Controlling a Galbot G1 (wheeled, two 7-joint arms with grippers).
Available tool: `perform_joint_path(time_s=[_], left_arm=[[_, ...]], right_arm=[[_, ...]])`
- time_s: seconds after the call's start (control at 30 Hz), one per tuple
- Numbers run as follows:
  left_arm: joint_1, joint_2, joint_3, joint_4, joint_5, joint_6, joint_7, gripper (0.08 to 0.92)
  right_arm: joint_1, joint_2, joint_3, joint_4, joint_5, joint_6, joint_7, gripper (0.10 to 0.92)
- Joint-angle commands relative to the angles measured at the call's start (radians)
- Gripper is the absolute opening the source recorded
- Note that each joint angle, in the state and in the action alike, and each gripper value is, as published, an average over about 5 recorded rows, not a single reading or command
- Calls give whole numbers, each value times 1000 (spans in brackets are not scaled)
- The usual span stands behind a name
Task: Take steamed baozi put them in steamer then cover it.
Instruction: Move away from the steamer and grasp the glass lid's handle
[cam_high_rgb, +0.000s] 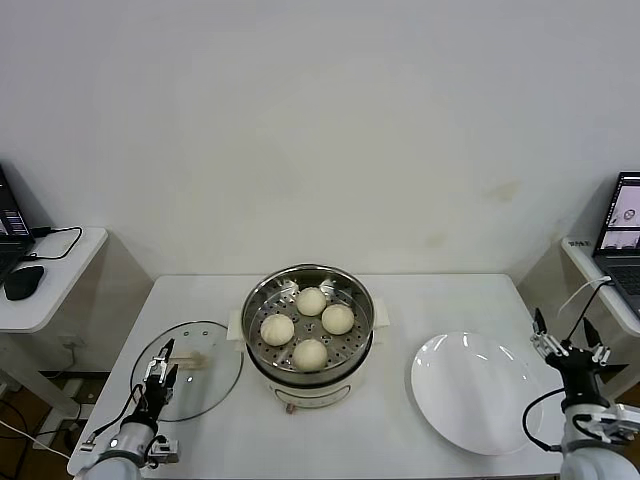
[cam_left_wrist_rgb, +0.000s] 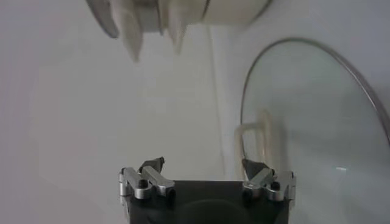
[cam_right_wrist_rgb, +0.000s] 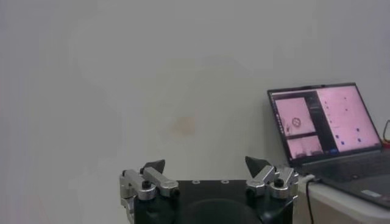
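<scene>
While both arms are held low at the near corners, the white table (cam_high_rgb: 440, 300) is seen to carry everything of concern. At its centre the steamer (cam_high_rgb: 309, 385) is stood on its cream-white base, uncovered, its perforated tray exposed. To the right of it, apart from it, a flat white plate (cam_high_rgb: 478, 392) is laid bare on the table. To the left of the steamer the cover (cam_high_rgb: 213, 362) is laid flat on the table just beside the steamer's side handle, its cream-white handle uppermost; the same glass disc and metal rim are recorded in the left wrist view (cam_left_wrist_rgb: 317, 122).

Four steamed baozi (cam_high_rgb: 311, 301) are found inside the steamer on the tray, set in a rough diamond, close together.

The left gripper (cam_high_rgb: 160, 371) is positioned over the near-left edge of the cover, fingers spread wide and released, nothing grasped; in its wrist view (cam_left_wrist_rgb: 204, 165) one fingertip is seen just at the cover's rim. The right gripper (cam_high_rgb: 566, 345) is held off the table's right edge, beyond the plate, fingers likewise released and empty (cam_right_wrist_rgb: 205, 163), pointed toward the wall with a laptop (cam_right_wrist_rgb: 329, 131) alongside.
</scene>
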Motion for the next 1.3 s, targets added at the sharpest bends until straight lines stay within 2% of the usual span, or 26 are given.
perform_joint_path(time_s=[0.03,0.7,1.3], left_arm=[[-49,-9,10,30,38,42,44,823],[-106,-59,44,50,7,132,71,823],[-164,-99,51,107,-20,160,38,823]], right_arm=[[-17,11,10,-4,-7,13,4,823],[-30,28,-3,-18,-49,30,1,823],[-44,36,-4,-14,-41,43,1,823]])
